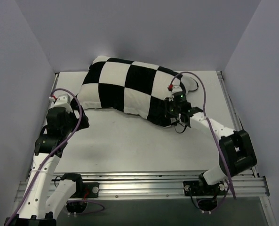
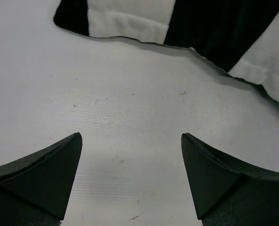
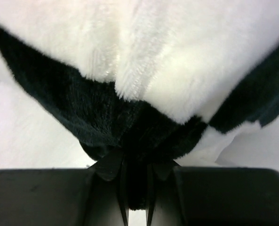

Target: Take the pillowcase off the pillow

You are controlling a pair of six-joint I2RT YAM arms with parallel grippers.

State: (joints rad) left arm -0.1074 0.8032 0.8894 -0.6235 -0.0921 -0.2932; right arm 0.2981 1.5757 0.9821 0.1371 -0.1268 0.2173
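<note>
The black and white checkered pillowcase (image 1: pixel 130 89) lies across the far middle of the table, filled out and plump. A bit of plain white, perhaps the pillow (image 1: pixel 192 84), pokes out at its right end. My right gripper (image 1: pixel 176 114) is shut on a fold of the pillowcase's black plush (image 3: pixel 134 141) at its near right corner. My left gripper (image 1: pixel 78 113) is open and empty, just off the pillowcase's left end; the wrist view shows its hemmed edge (image 2: pixel 130 26) beyond the spread fingers (image 2: pixel 59 174).
White walls close in the table on three sides. A metal rail (image 1: pixel 139 186) runs along the near edge by the arm bases. Bare white tabletop (image 1: pixel 130 146) lies between the pillowcase and the rail.
</note>
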